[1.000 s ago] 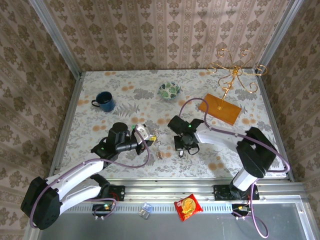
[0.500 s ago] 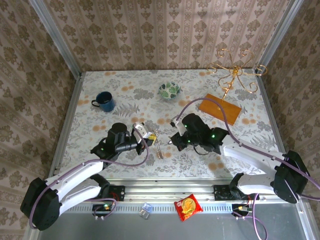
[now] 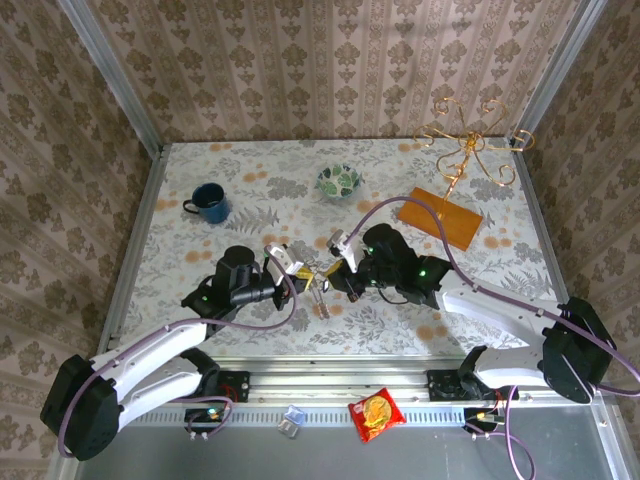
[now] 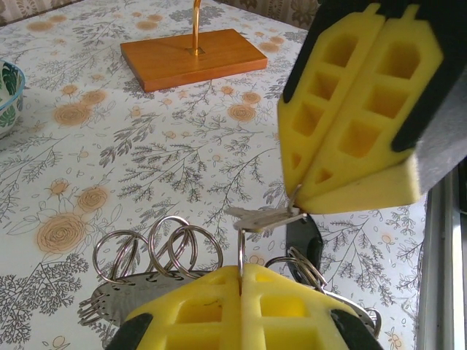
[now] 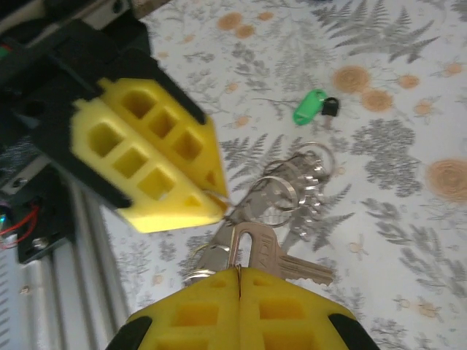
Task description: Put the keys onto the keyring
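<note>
My left gripper [image 4: 241, 268] is shut on a thin silver keyring [image 4: 240, 248], held edge-on well above the table. My right gripper [image 5: 239, 271] is shut on the head of a silver key [image 5: 248, 244], and its tip meets the keyring. In the top view the left gripper [image 3: 303, 272] and right gripper [image 3: 335, 264] stand tip to tip over the keys [image 3: 318, 298]. Several silver rings [image 5: 292, 182] hang in a bunch under them. A bright green tag [image 5: 310, 106] lies further off on the cloth.
A blue mug [image 3: 208, 202] stands at the back left, a patterned bowl [image 3: 340, 181] at the back middle. The wooden base [image 3: 440, 218] with its gold wire stand [image 3: 470, 140] is at the back right. A snack packet [image 3: 376, 413] lies on the front rail.
My right gripper has swung left and up from the table to meet the left gripper, carrying the silver key. The left gripper has barely shifted, still pinching the ring.
</note>
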Tool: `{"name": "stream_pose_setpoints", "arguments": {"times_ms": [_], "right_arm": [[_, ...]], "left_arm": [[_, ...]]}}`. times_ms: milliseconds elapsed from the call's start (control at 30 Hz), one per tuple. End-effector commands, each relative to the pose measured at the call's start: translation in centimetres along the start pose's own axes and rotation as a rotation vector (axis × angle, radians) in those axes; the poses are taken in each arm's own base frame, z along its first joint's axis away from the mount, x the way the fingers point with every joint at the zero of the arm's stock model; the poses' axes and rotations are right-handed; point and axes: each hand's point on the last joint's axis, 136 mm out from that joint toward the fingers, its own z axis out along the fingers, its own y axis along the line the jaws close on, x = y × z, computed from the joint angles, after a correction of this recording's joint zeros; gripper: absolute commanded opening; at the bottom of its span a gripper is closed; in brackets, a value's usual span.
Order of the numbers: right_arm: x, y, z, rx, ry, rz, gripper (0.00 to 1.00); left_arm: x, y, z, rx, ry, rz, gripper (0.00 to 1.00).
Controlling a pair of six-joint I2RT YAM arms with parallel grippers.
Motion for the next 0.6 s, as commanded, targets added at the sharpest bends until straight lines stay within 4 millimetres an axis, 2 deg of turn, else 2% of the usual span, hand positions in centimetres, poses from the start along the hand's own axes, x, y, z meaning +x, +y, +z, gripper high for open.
{"name": "stream_pose_setpoints", "arguments": {"times_ms": [0, 33, 100, 233, 300, 400, 467, 567], "right_arm": [[-1.0, -3.8, -0.8, 0.243, 0.002, -0.030, 0.00], [-0.3, -5.3, -1.1, 0.330, 0.035, -0.031, 0.00], [0.8, -6.2, -1.3, 0.383, 0.095, -0.044, 0.00], [1.7, -4.7, -0.3, 0.308, 0.135, -0.080, 0.00], [3.9, -5.6, 0.1, 0.347, 0.233, -0.060, 0.00], [8.6, -6.9, 0.5, 0.417, 0.471, 0.027, 0.00], [10.4, -6.7, 0.7, 0.417, 0.556, 0.106, 0.00], [12.1, -6.0, 1.6, 0.392, 0.609, 0.214, 0.00]], "left_arm": [[-1.9, -0.3, -0.2, 0.009, -0.045, 0.015, 0.00], [-1.9, -0.3, -0.3, 0.007, -0.046, 0.016, 0.00], [-2.0, -0.4, -0.4, 0.008, -0.053, 0.020, 0.00], [-2.0, -0.5, -0.3, 0.016, -0.055, 0.023, 0.00], [-1.9, -0.5, -0.3, 0.013, -0.051, 0.023, 0.00], [-1.8, -0.4, -0.3, 0.010, -0.049, 0.025, 0.00], [-1.8, -0.4, -0.3, 0.010, -0.048, 0.031, 0.00], [-1.8, -0.4, -0.3, 0.008, -0.050, 0.039, 0.00]]}}
